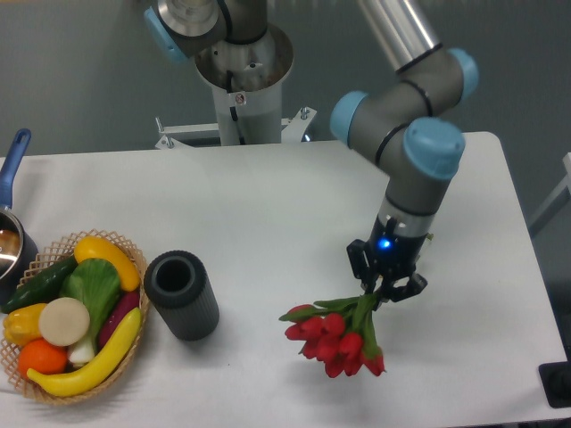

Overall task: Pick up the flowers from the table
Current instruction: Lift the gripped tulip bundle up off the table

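Claw [385, 292] clamped on stems of the flowers [336, 333], red heads hanging left and below it over the white surface [268, 214]. Dark cylinder [182, 294] well apart to the left, wicker basket [53, 392] beyond at surface's left edge; bare surface between.
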